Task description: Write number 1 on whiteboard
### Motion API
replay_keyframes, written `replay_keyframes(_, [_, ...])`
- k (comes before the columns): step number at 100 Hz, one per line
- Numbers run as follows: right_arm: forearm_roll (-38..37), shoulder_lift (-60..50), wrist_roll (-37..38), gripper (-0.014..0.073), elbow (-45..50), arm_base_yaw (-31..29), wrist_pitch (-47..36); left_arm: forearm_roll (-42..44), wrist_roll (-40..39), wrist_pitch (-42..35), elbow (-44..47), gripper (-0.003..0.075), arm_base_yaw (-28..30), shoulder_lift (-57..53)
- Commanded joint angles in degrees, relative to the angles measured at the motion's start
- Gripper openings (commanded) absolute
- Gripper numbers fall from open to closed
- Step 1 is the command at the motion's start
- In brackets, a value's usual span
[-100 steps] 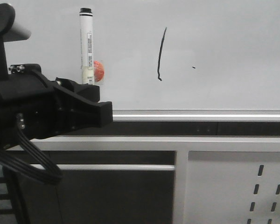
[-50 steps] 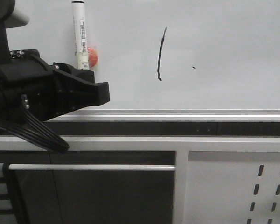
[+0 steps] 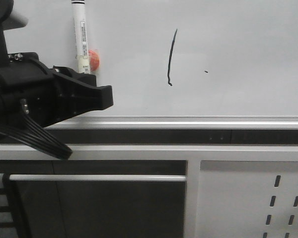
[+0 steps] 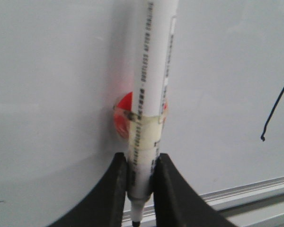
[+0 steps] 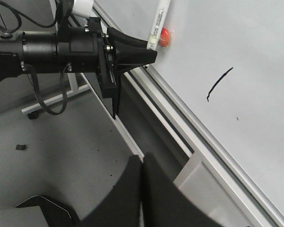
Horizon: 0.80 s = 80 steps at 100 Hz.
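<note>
Thin black, slightly curved stroke of the number 1 [image 3: 171,57] already drawn on the large glossy white-grey whiteboard with silver aluminium frame [image 3: 238,59], with a tiny hook at the lower end, standing above the frame edge and well to the right of the left claw. Judged from this: writing step done, step in hand now the putting away of the pen. Black left claw [image 4: 141,177] clamped on the lower part of a white cylindrical marker with small printed text [image 4: 149,94], held upright and close against the board. Just behind the marker, a small round red-orange magnet-like piece [image 4: 120,113] on the board, joined to the marker by a band of clear tape; touching the board or only near it, cannot tell for sure. Black right claw [image 5: 142,189] with fingers pressed together, holding nothing, low and well apart from the stroke. A tiny black speck [image 3: 206,71] to the right of the stroke, not part of the digit. Next move, as a judgement: press the red piece flat on the board, well apart from the stroke so as not to smear it, then part the left fingers slowly and draw back straight, without dragging the marker sideways.
</note>
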Motion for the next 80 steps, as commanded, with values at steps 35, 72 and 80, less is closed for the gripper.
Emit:
replay_keyframes(35, [0.5, -0.6, 0.0, -0.0061, -1.4, -0.3, -3.0, 2.9, 0.1, -12.9, -1.2, -0.0018, 2.3, -1.7])
replay_keyframes(72, [0.5, -0.6, 0.0, -0.0061, -1.4, -0.3, -3.0, 3.1, 0.1, -12.9, -1.2, -0.0013, 2.3, -1.7])
replay_keyframes(80, [0.5, -0.6, 0.0, -0.0061, -1.4, -0.3, -3.0, 3.1, 0.1, -12.9, -1.2, 0.0009, 2.3, -1.7])
